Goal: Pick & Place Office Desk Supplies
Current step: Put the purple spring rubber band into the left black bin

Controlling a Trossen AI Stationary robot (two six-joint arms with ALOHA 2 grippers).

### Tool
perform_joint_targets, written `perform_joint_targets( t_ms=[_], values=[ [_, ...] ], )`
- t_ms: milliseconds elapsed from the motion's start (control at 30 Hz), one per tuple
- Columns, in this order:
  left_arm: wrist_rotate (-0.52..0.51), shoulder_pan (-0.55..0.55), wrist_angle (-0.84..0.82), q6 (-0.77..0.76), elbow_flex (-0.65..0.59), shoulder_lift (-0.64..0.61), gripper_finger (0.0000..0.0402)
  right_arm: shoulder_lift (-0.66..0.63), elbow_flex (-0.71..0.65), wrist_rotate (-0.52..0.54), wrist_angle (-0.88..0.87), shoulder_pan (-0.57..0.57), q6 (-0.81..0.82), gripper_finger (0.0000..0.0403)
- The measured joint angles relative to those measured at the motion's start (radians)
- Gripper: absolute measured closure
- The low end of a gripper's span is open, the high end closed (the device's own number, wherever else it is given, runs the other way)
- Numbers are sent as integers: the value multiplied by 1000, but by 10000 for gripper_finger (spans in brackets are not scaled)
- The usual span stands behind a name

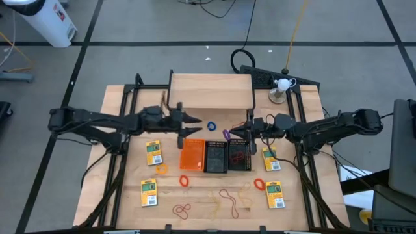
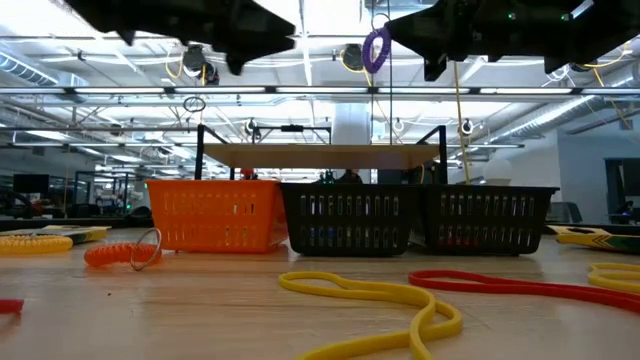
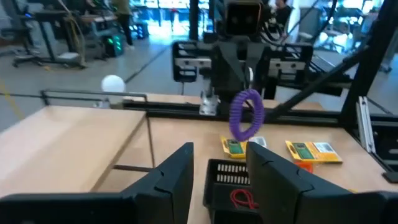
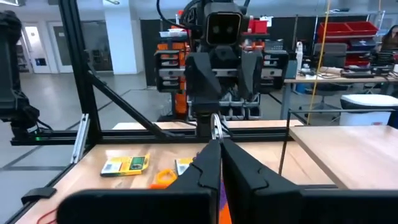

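My right gripper (image 1: pixel 233 134) is shut on a purple rubber-band loop (image 3: pixel 247 114), above the table between the shelf and the bins. My left gripper (image 1: pixel 195 120) hovers open to the left of it, above the orange bin's far side and facing the right gripper; it holds nothing. An orange mesh bin (image 1: pixel 192 155) and two black mesh bins (image 1: pixel 216 156) (image 1: pixel 239 154) stand in a row mid-table; the right black one holds a red band (image 3: pixel 241 198). A blue loop (image 1: pixel 211 125) lies by the shelf. Several yellow-and-green packs (image 1: pixel 153 152) (image 1: pixel 270 160) and loose bands (image 1: pixel 184 180) lie flat around the bins. My right gripper pinches the purple loop between its two shut fingers at the loop's upper end (image 3: pixel 249 94), coming level from the table's right side. The loop hangs below the fingers, lifted clear of the table (image 2: pixel 376 48).
A light wooden shelf (image 1: pixel 211 91) with black legs stands just beyond the grippers. Red, yellow and tan bands (image 1: pixel 227 195) lie toward the near edge, and two more packs (image 1: pixel 149 192) (image 1: pixel 275 195) lie at the near corners. A white object on a stand (image 1: pixel 281 84) sits far right.
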Motion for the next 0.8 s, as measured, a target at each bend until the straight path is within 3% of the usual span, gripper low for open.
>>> perform_joint_targets(
  t_ms=[533, 800],
  values=[
    [19, 0, 13, 41, 160, 231, 252, 0, 0, -24, 6, 10, -7, 403],
    [79, 0, 19, 55, 238, 320, 252, 1, 0, -18, -8, 10, 1, 403]
  ],
)
